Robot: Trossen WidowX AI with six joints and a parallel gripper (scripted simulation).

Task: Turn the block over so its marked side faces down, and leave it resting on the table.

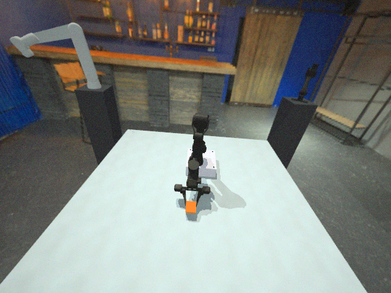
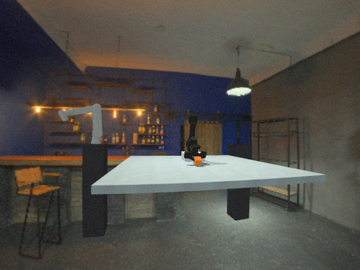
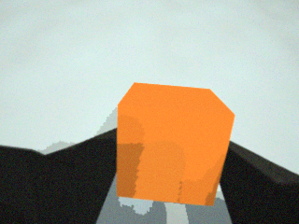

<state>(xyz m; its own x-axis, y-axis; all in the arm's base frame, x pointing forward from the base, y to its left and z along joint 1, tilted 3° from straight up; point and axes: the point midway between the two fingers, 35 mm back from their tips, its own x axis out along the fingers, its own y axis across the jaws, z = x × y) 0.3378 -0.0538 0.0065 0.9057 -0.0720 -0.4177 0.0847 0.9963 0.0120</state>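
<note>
The orange block (image 1: 190, 207) (image 2: 198, 161) (image 3: 173, 145) is clamped between the jaws of the gripper (image 1: 190, 203) (image 2: 198, 159) (image 3: 169, 139), near the middle of the white table (image 1: 189, 252) (image 2: 203, 177) (image 3: 163, 42), well in from its side edges. Gripping opposite sides probably lets the block be tipped over without slipping. The black arm (image 1: 198, 146) (image 2: 192, 133) reaches toward the near edge, its gripper low; whether the block touches down, or where its mark lies, cannot be told.
</note>
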